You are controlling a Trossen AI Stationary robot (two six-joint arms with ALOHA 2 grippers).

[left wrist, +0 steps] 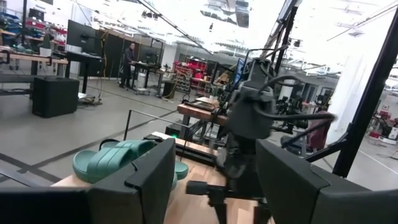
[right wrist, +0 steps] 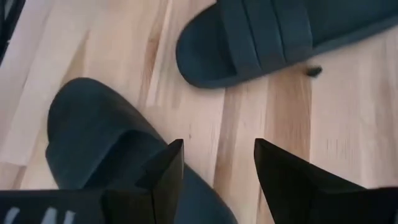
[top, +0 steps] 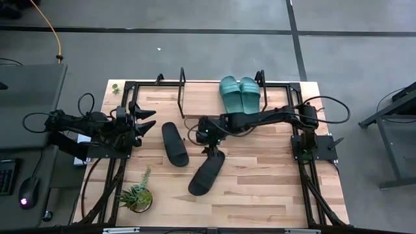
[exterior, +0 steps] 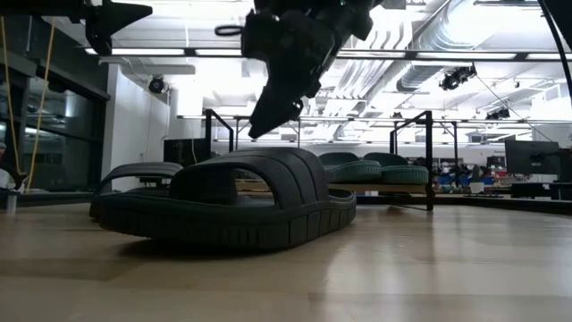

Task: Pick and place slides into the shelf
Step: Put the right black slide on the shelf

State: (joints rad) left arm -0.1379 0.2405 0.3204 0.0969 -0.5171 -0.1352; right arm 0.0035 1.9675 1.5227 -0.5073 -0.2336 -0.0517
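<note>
While poised above the near black slide [top: 207,173] on the tabletop [top: 260,182], hovered with right gripper [top: 211,151] spread, jaws empty, strap just below one fingertip. Lay beside the other black slide [top: 175,143]; teal pair [top: 239,93] on the shelf [top: 201,101]. Waited at the left edge, left gripper [top: 148,123] parted.

Wooden shelf board between two upright black wire brackets [top: 195,97]: at the table's far edge, beyond both grippers.
Pair of ribbed teal slides [top: 239,94]: side by side on that board, at its right end.
Right gripper [top: 211,150]: fingers apart, above the heel end of one matte black slide [top: 207,173].
Second matte black slide [top: 174,143]: flat on the table, just left of those fingers, between the two grippers.
Left gripper [top: 147,121]: left of that second slide, well apart.
Small potted green plant [top: 136,195]: near-left table corner.
</note>
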